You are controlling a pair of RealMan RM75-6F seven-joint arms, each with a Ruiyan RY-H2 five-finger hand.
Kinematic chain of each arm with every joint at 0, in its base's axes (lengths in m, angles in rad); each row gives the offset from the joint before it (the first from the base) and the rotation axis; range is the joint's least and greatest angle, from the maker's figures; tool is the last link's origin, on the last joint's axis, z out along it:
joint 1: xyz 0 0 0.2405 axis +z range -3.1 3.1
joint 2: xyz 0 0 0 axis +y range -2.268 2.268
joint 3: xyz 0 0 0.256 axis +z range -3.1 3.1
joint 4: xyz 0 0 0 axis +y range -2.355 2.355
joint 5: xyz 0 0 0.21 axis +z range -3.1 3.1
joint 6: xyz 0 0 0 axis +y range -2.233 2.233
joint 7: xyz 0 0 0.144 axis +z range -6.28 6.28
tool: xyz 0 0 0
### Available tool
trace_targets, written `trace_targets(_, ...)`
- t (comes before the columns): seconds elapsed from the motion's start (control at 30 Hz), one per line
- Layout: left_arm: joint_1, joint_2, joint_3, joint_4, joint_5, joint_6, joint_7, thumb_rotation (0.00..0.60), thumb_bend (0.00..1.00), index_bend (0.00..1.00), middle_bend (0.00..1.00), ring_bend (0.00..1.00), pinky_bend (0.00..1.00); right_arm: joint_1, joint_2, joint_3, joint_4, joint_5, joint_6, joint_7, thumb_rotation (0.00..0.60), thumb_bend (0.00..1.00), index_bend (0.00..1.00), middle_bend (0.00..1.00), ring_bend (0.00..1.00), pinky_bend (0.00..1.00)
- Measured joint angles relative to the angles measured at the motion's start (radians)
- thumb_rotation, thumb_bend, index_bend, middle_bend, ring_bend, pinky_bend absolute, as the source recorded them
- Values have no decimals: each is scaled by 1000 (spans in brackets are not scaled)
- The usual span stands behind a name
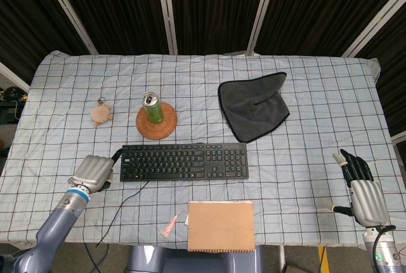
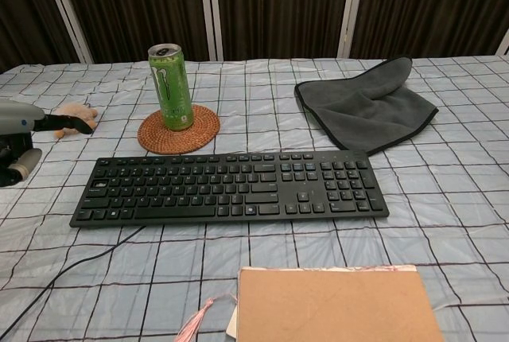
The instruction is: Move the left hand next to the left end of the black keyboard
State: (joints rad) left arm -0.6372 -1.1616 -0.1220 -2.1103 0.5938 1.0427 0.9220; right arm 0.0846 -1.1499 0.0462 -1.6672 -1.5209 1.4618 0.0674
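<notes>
Fingers curled, holding nothing, left hand (image 1: 92, 171) sits just beside black keyboard (image 1: 184, 162) — I'd settle gently, not nudging it.

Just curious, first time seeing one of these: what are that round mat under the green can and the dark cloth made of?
The mat looks like woven rattan or straw: brown, with ringed coils. The cloth seems soft grey microfibre, matte, lying in limp folds with a stitched edge.

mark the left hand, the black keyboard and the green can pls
left hand (image 1: 93, 171), head view, on the silver back of the hand
black keyboard (image 2: 231, 187), chest view, on the middle key rows
green can (image 2: 172, 87), chest view, on the printed side wall
</notes>
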Motion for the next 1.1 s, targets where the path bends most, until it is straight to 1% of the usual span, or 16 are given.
trace_targets(0.17, -90, -39, 32, 9, -111, 0, 51, 600, 786, 12, 845, 705, 489, 0, 2, 1, -3, 3, -3, 5, 600, 38, 57, 0, 0, 0)
trace_targets(0.47, -180, -108, 71, 55, -232, 44, 72, 600, 787, 39, 846, 708, 491, 0, 5, 2, -8, 12, -8, 15, 600, 38, 57, 0, 0, 0)
trace_targets(0.7, -216, -150, 99, 104, -267, 57, 57, 600, 787, 49, 845, 708, 491, 0, 5, 2, -9, 11, -8, 16, 600, 39, 57, 0, 0, 0)
trace_targets(1.1, -246, -189, 126, 139, -243, 50, 11, 600, 788, 50, 846, 708, 491, 0, 6, 3, -10, 13, -8, 17, 600, 38, 57, 0, 0, 0)
